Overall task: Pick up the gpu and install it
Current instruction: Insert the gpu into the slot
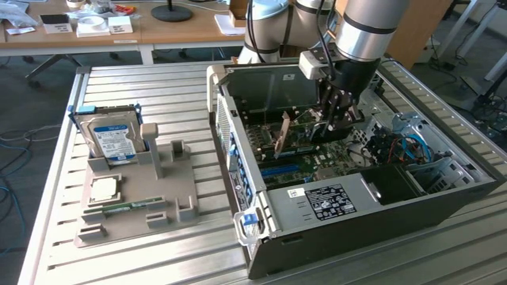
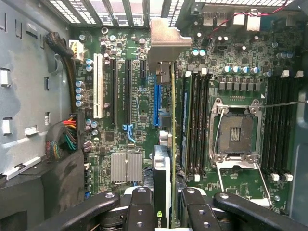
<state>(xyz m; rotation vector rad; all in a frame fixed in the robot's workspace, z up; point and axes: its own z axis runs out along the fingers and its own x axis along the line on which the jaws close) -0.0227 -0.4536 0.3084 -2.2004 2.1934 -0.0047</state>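
The gpu (image 2: 173, 120) is seen edge-on in the wrist view as a thin green line, with its pale metal bracket (image 2: 166, 41) toward the case's slotted rear wall. My gripper (image 2: 168, 204) is shut on the gpu, with one black finger (image 2: 140, 207) on each side of the card. The card stands on edge over the motherboard (image 2: 139, 110), beside the blue slot (image 2: 156, 103); whether it touches the slot I cannot tell. In the exterior view my gripper (image 1: 336, 122) reaches down into the open computer case (image 1: 357, 208) with the gpu (image 1: 305, 127) below it.
Inside the case are the open CPU socket (image 2: 238, 132), a small heatsink (image 2: 126, 167) and a cable bundle (image 2: 67, 137). At the exterior view's left, a grey fixture (image 1: 135, 196) holds a hard drive (image 1: 115, 138), a CPU chip (image 1: 105, 189) and a RAM stick (image 1: 127, 208).
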